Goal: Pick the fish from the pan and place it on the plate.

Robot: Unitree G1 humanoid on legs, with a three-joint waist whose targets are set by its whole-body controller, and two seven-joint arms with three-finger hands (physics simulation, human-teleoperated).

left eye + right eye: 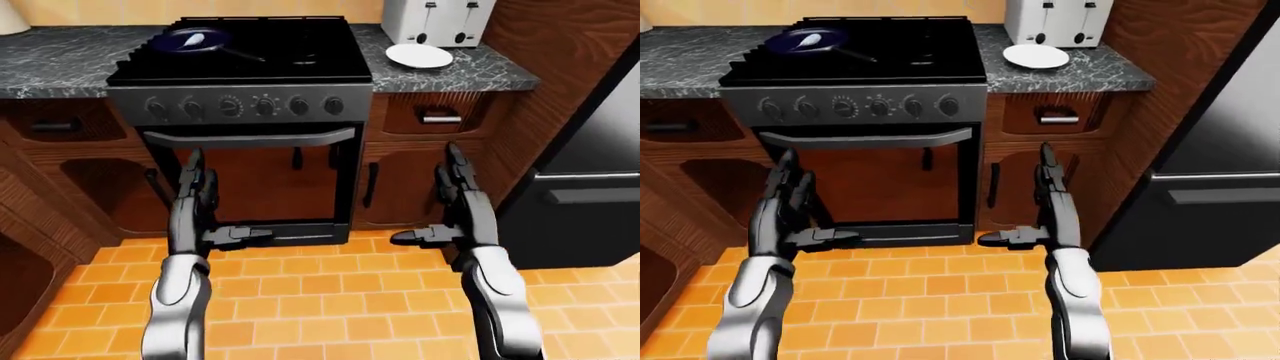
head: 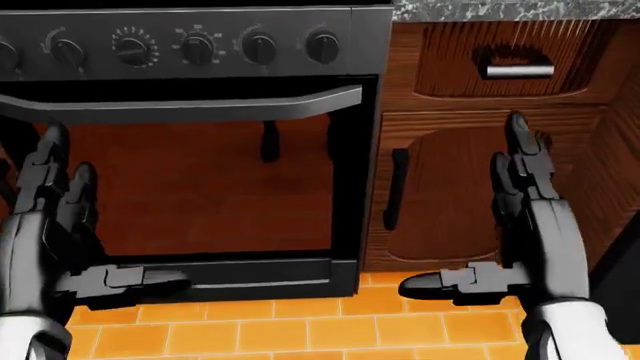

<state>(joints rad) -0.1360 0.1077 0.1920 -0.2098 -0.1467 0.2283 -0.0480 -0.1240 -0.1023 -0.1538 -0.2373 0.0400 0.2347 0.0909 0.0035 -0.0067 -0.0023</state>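
A pale fish (image 1: 194,41) lies in a dark pan (image 1: 190,43) on the black stove top (image 1: 290,64), at the top left of the left-eye view. A white plate (image 1: 418,55) sits on the dark stone counter to the stove's right. My left hand (image 1: 205,206) and right hand (image 1: 445,206) are both open and empty, fingers pointing up, thumbs turned inward. They hang low before the oven door (image 1: 250,180) and the cabinet to its right, far below the pan and plate. In the head view the hands (image 2: 70,232) (image 2: 500,225) flank the oven.
A white toaster (image 1: 435,20) stands behind the plate. Wooden cabinets and drawers (image 1: 430,120) flank the stove. A dark fridge (image 1: 585,187) stands at the right. Orange tiled floor (image 1: 330,300) lies below. A wooden wall (image 1: 550,45) rises at the upper right.
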